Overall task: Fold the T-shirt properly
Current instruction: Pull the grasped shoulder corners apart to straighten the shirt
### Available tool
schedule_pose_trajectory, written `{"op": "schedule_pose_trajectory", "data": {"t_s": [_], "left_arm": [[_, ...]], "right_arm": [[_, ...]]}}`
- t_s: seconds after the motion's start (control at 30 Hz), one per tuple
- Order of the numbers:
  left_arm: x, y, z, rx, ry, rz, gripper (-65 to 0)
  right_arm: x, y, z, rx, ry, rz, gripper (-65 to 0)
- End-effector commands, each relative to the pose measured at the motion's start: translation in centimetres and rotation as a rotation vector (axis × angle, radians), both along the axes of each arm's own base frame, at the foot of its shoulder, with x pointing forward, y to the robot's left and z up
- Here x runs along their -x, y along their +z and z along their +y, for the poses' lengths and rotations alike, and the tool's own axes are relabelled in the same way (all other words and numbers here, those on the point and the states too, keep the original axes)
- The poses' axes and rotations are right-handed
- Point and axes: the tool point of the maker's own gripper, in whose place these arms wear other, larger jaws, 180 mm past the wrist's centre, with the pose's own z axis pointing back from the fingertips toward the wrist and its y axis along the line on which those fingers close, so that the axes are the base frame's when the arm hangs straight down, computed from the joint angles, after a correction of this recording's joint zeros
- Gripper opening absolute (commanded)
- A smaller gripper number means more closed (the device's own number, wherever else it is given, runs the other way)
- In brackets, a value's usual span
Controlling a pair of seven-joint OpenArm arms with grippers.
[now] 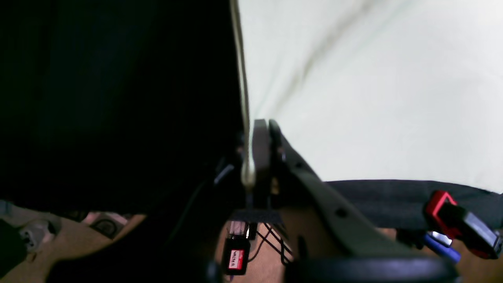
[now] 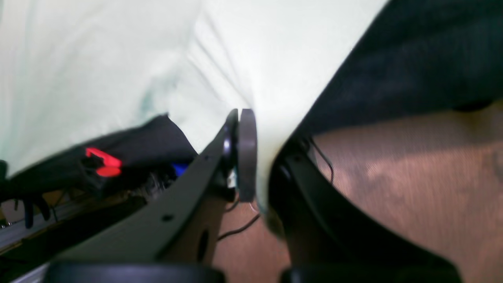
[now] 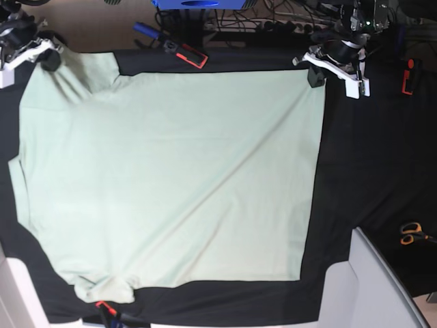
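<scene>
Between the closed jaws of the left gripper (image 1: pixel 262 133) sits one far corner of the T-shirt (image 3: pixel 171 178); the right gripper (image 2: pixel 245 129) pinches another. Beyond both, the shirt spreads flat over the black cloth (image 3: pixel 369 171). Lift evenly, keeping the held edge taut, to fold cleanly.

Matte black end effector (image 2: pixel 251 157) fingers with screw holes, thin black cables.

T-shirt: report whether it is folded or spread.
Spread. The T-shirt lies nearly flat across the black table cloth, with diagonal creases and a bunched part at one edge; both grippers pinch its far corners.
</scene>
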Motion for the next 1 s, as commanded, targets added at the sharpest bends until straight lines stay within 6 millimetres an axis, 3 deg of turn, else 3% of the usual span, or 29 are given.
{"op": "schedule_pose_trajectory", "data": {"t_s": [0.0, 0.3, 0.47, 0.97], "left_arm": [[-0.4, 0.7, 0.3, -0.006, 0.004, -0.027, -65.0], [-0.3, 0.6, 0.2, -0.002, 0.006, -0.023, -65.0], [-0.5, 0.8, 0.0, 0.0, 0.0, -0.031, -65.0], [-2.4, 1.1, -0.4, 0.019, -0.003, -0.043, -65.0]], "right_arm": [[-0.2, 1.0, -0.4, 0.02, 0.01, -0.027, -64.9], [0.2, 1.5, -0.3, 0.032, 0.029, -0.024, -64.9], [-2.1, 3.0, 0.1, 0.051, 0.055, -0.09, -64.9], [-6.2, 2.9, -1.1, 0.154, 0.118, -0.043, -64.9]]}}
